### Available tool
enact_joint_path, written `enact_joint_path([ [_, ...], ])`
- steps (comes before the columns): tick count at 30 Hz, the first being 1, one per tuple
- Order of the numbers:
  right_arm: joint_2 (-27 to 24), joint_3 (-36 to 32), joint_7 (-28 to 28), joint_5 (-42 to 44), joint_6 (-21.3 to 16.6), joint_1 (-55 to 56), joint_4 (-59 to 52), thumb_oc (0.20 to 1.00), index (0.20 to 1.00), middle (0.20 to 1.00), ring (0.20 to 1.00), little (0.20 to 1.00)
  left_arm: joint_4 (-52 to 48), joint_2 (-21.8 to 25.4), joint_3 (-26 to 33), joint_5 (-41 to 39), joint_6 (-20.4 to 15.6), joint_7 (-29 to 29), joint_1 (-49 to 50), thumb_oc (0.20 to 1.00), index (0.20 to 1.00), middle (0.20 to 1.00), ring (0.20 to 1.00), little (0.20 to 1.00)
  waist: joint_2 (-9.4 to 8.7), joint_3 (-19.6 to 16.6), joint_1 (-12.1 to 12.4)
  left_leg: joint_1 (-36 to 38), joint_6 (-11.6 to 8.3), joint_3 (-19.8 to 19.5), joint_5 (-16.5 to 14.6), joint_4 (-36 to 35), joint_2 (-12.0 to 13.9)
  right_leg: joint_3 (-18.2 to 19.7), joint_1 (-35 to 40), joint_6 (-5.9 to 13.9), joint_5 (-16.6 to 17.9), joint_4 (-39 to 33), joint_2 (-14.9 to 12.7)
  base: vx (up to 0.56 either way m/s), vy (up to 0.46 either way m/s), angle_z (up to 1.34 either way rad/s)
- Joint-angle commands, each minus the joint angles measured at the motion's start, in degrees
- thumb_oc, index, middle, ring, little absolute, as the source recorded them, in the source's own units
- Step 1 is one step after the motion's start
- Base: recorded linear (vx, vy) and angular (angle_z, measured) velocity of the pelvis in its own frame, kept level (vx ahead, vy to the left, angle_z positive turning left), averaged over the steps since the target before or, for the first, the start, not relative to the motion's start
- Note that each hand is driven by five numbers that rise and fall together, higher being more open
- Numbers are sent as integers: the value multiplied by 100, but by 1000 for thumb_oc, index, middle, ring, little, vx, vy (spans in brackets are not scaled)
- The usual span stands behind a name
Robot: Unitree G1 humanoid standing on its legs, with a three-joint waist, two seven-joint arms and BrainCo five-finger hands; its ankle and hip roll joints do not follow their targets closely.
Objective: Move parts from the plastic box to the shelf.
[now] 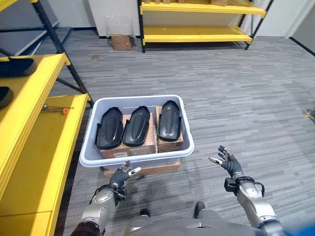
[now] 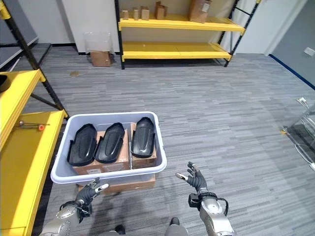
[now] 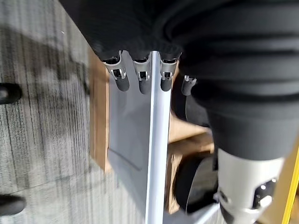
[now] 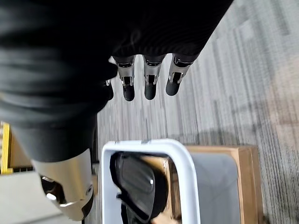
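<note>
A pale grey plastic box stands on a flat cardboard carton on the carpet. Inside it, three black curved shell parts lie side by side on small cardboard boxes. My left hand hovers open just before the box's near rim, fingers relaxed and holding nothing. My right hand is open to the right of the box, above bare carpet, fingers spread. The yellow shelf runs along my left.
A small tool with an orange tip lies on the shelf's lower level; dark parts rest on its upper level. Another yellow rack and a cardboard box stand at the far wall. Open carpet lies to the right.
</note>
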Motion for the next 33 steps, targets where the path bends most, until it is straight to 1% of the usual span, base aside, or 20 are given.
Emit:
enact_joint_path([
  [1, -440, -43, 125, -343, -419, -492, -291, 1000, 1000, 1000, 1000, 1000, -584, -195, 183, -96, -370, 117, -157, 1000, 1000, 1000, 1000, 1000, 189, 328, 37, 134, -325, -40, 74, 29, 713, -160, 348, 245, -813, 392, 10, -14, -58, -23],
  [4, -541, 109, 151, -339, -386, -624, -305, 1000, 1000, 1000, 1000, 1000, -712, -266, 154, -150, -390, 245, -137, 1000, 1000, 1000, 1000, 1000, 148, 301, 150, 65, -410, -98, 136, 1, 731, -189, 529, 178, -755, 11, 87, 17, -51, -12],
  [5, -561, 256, 186, -359, -393, -756, -343, 1000, 1000, 1000, 1000, 1000, -739, -312, 132, -311, -454, 265, -105, 1000, 1000, 1000, 1000, 1000, 141, 295, 214, 47, -452, -99, 165, -3, 756, -217, 590, 160, -755, -80, 122, 42, -9, 3],
  [7, -565, 329, 224, -450, -475, -832, -385, 1000, 1000, 1000, 1000, 1000, -824, -359, 102, -265, -490, 173, -31, 1000, 1000, 1000, 1000, 1000, 139, 293, 280, 24, -458, -106, 176, 28, 755, -254, 641, 145, -777, -82, 117, 76, 18, -7],
  [8, -584, 365, 217, -438, -480, -914, -416, 1000, 1000, 1000, 1000, 1000, -897, -347, 15, -265, -474, 183, 6, 1000, 1000, 1000, 1000, 1000, 136, 294, 321, -26, -443, -178, 173, 51, 742, -233, 648, 129, -826, -31, 109, 100, 10, -4],
  [9, -602, 411, 112, -395, -472, -981, -432, 1000, 1000, 1000, 1000, 1000, -889, -335, -42, -226, -449, 174, -4, 1000, 1000, 1000, 1000, 1000, 123, 297, 341, -92, -416, -297, 164, 81, 715, -137, 629, 121, -861, 12, 121, 173, -28, 19],
  [10, -614, 481, -176, -241, -383, -1097, -394, 1000, 1000, 1000, 1000, 1000, -814, -312, -165, -89, -461, 13, -31, 1000, 1000, 1000, 1000, 1000, 94, 294, 318, -175, -355, -609, 141, 86, 640, 279, 572, 60, -953, 53, 278, 170, -47, 33],
  [11, -609, 483, -236, -229, -402, -1122, -371, 1000, 1000, 1000, 1000, 1000, -806, -294, -188, -30, -485, -80, -20, 1000, 1000, 1000, 1000, 1000, 87, 299, 313, -203, -335, -717, 128, 93, 612, 413, 564, 49, -978, 54, 325, 170, -44, 62],
  [12, -610, 496, -241, -203, -391, -1176, -350, 1000, 1000, 1000, 1000, 1000, -844, -266, -198, -21, -490, -105, -2, 1000, 1000, 1000, 1000, 1000, 90, 306, 329, -203, -342, -734, 129, 103, 612, 432, 563, 49, -985, 80, 340, 107, -16, 93],
  [15, -648, 569, -319, -97, -409, -1465, -250, 1000, 1000, 1000, 1000, 1000, -937, -210, -271, -32, -645, 29, 33, 1000, 1000, 1000, 1000, 1000, 103, 345, 465, -209, -387, -745, 148, 109, 629, 349, 606, 47, -953, 14, 341, 68, -3, 69],
  [16, -665, 601, -369, -87, -433, -1584, -232, 1000, 1000, 1000, 1000, 1000, -1005, -171, -305, -180, -711, 85, 24, 1000, 1000, 1000, 1000, 1000, 108, 362, 530, -257, -404, -777, 156, 128, 637, 302, 610, 47, -959, 3, 326, 33, 6, -5],
  [18, -709, 596, -444, -64, -454, -1972, -209, 1000, 1000, 1000, 1000, 1000, -1273, -42, -310, -320, -814, 171, -81, 1000, 1000, 1000, 1000, 1000, 143, 466, 705, -523, -415, -928, 212, 238, 622, 195, 529, 18, -1022, 129, 297, -23, 10, 4],
  [19, -732, 585, -437, -10, -455, -2151, -175, 1000, 1000, 1000, 1000, 1000, -1317, -1, -291, -373, -899, 181, -149, 1000, 1000, 1000, 1000, 1000, 158, 510, 763, -620, -420, -984, 237, 277, 607, 156, 488, 9, -1033, 180, 287, -70, 41, 29],
  [20, -735, 617, -499, 72, -408, -2427, -152, 1000, 1000, 1000, 1000, 1000, -1431, 31, -254, -452, -1125, 294, -217, 1000, 1000, 1000, 1000, 1000, 183, 564, 859, -735, -425, -1066, 284, 298, 585, 99, 463, -14, -1038, 191, 279, -52, 59, 33],
  [21, -729, 629, -516, 105, -396, -2507, -145, 1000, 1000, 1000, 1000, 1000, -1483, 43, -235, -506, -1207, 392, -233, 1000, 1000, 1000, 1000, 1000, 194, 581, 895, -772, -427, -1093, 304, 300, 575, 74, 472, -21, -1037, 176, 271, -33, 74, 30],
  [24, -664, 638, -564, 163, -354, -2621, -158, 1000, 1000, 1000, 1000, 1000, -1606, 17, -121, -526, -1241, 453, -207, 1000, 1000, 1000, 1000, 1000, 211, 593, 988, -823, -428, -1175, 347, 304, 544, 30, 540, -32, -1032, 122, 253, 15, 118, 9],
  [27, -583, 649, -561, 156, -377, -2522, -298, 1000, 1000, 1000, 1000, 1000, -1641, -24, -26, -227, -1469, 574, -111, 1000, 1000, 1000, 1000, 1000, 196, 551, 1018, -824, -415, -1200, 363, 307, 498, 10, 636, -16, -1005, 43, 221, 37, 180, 2],
  [29, -531, 675, -575, 194, -406, -2349, -471, 1000, 1000, 1000, 1000, 1000, -1641, -11, 30, 5, -1627, 522, -62, 1000, 1000, 1000, 1000, 1000, 157, 503, 1008, -798, -390, -1142, 361, 277, 464, -8, 718, 21, -961, -45, 196, 21, 182, 2],
  [31, -468, 686, -590, 111, -474, -2083, -645, 1000, 1000, 1000, 1000, 1000, -1684, 14, 102, 160, -1766, 318, -38, 1000, 1000, 1000, 1000, 1000, 105, 445, 975, -758, -349, -1045, 348, 232, 420, -41, 760, 92, -851, -153, 146, -12, 194, 2],
  [33, -449, 696, -601, 33, -543, -1768, -826, 1000, 1000, 1000, 1000, 1000, -1812, 49, 178, 55, -1860, -172, -15, 1000, 1000, 1000, 1000, 1000, 65, 379, 919, -682, -286, -866, 335, 146, 370, -82, 756, 193, -694, -253, 82, -66, 245, -4],
])
